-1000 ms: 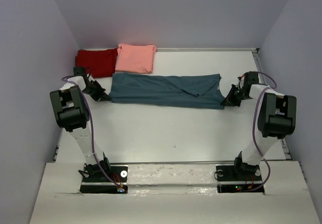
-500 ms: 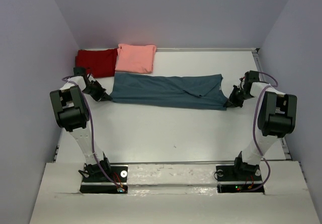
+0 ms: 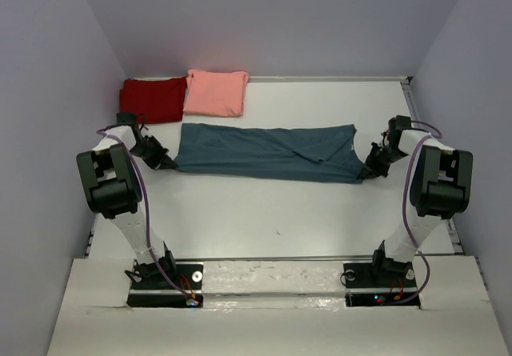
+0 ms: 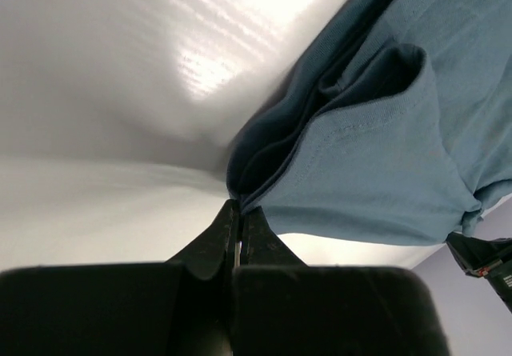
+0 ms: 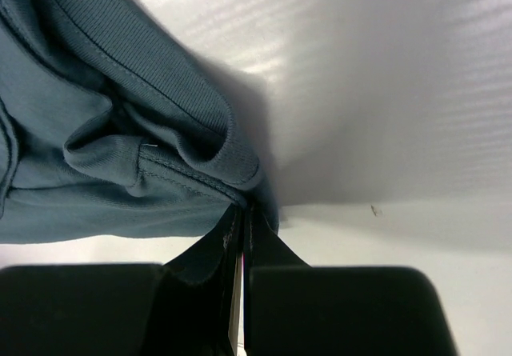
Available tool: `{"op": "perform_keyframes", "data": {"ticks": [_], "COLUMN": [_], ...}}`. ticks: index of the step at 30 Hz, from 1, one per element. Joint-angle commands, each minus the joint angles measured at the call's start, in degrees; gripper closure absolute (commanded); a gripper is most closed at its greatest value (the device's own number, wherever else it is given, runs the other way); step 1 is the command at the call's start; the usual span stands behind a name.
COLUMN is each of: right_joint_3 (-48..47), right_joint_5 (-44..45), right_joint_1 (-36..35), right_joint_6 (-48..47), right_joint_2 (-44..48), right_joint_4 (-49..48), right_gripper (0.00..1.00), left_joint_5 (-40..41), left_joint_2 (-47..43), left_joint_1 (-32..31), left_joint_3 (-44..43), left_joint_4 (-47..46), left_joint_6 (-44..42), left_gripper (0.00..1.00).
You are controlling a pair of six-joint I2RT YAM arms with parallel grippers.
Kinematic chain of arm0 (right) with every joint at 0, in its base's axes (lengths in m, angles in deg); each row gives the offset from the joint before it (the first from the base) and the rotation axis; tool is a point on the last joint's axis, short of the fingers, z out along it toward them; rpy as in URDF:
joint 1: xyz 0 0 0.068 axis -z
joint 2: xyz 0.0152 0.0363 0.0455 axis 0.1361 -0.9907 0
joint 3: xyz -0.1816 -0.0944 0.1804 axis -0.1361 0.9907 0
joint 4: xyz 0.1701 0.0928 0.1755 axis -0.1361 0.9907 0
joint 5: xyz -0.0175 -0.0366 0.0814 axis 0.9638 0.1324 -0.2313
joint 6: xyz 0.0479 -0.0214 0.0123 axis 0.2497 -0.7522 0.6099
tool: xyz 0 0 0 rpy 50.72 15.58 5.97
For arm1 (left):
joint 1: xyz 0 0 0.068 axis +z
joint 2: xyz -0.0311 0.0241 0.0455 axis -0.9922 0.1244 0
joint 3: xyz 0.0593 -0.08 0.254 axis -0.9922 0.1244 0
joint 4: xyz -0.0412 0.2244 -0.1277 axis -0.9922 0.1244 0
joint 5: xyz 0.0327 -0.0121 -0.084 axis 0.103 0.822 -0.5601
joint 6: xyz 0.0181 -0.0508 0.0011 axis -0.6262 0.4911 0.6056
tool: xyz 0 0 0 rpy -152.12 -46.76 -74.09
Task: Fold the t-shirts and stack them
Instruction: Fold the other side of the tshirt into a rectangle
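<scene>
The teal-blue t-shirt point(image 3: 264, 153) lies folded into a long band across the middle of the table. My left gripper point(image 3: 166, 161) is shut on its left end, where the layered hem point(image 4: 336, 148) bunches at the fingertips point(image 4: 240, 209). My right gripper point(image 3: 370, 169) is shut on its right end, pinching the ribbed collar edge point(image 5: 184, 116) at the tips point(image 5: 242, 206). The dark red t-shirt point(image 3: 152, 98) and the salmon-pink t-shirt point(image 3: 216, 92) lie folded at the far left, behind the teal one.
The white table point(image 3: 280, 212) is walled by grey panels on three sides. A metal rail point(image 3: 320, 78) runs along the far edge. The arm bases point(image 3: 164, 276) sit at the near edge.
Both grippers have drawn the teal t-shirt slightly toward the near edge, still stretched between them. The red and pink shirts have not moved.
</scene>
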Motion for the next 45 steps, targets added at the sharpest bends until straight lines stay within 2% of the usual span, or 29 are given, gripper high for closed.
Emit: {"op": "perform_keyframes", "data": {"ticks": [1,10,21,22,23,24,25,26,27,29,30,36,39,42,45], "right_joint_3": [-0.40,4.61,4.09,3.74,3.30,3.12,2.94,2.68,2.16,1.36,0.32,-6.80,-12.16,-15.95,-15.87], "right_joint_5": [4.08,6.19,9.53,10.14,10.32,10.75,11.11,11.28,11.46,12.34,12.69,13.75,11.47,5.68,-0.56], "right_joint_1": [1.24,1.24,1.24,1.24,1.24,1.24,1.24,1.24,1.24,1.24,1.24,1.24,1.24,1.24,-0.77], "right_joint_6": [0.17,0.52,2.62,2.71,2.89,3.06,3.15,3.15,3.15,2.98,2.89,2.01,0.79,-0.62,-1.41], "right_joint_2": [2.69,7.78,7.71,7.18,6.39,6.38,6.47,6.64,7.17,7.35,7.52,8.31,9.72,11.12,12.53], "right_joint_4": [4.94,8.64,13.21,13.47,13.82,13.91,13.91,14.00,14.18,14.70,15.23,18.39,19.01,18.84,15.95], "right_gripper": [1.00,1.00,1.00,0.96,0.68,0.45,0.25,0.20,0.18,0.15,0.15,0.15,0.16,0.17,0.23], "left_joint_5": [2.76,3.47,4.09,4.00,4.26,4.43,4.61,4.61,4.61,4.44,4.35,4.52,4.79,3.56,-1.69], "left_joint_2": [-4.23,-6.95,-7.04,-6.87,-6.87,-6.87,-6.87,-6.95,-7.04,-7.13,-7.04,-7.31,-6.69,-6.43,-6.51], "left_joint_1": [0.89,0.89,0.89,0.89,0.89,0.89,0.89,0.89,0.89,0.89,0.89,0.89,0.89,0.89,-0.51], "left_joint_3": [1.98,6.46,6.64,6.64,6.73,6.73,6.56,6.55,6.38,6.20,6.11,3.31,0.33,-1.35,-3.02], "left_joint_4": [2.87,4.28,5.78,5.86,5.95,5.86,5.95,5.86,5.86,5.69,5.60,6.38,7.18,6.75,4.29], "left_joint_6": [-0.80,-2.21,-3.18,-3.27,-3.27,-3.35,-3.27,-3.35,-3.36,-3.18,-3.18,-3.18,-3.53,-4.06,-4.41], "left_gripper": [1.00,1.00,1.00,0.98,0.79,0.68,0.53,0.52,0.43,0.31,0.29,0.29,0.29,0.29,0.29]}}
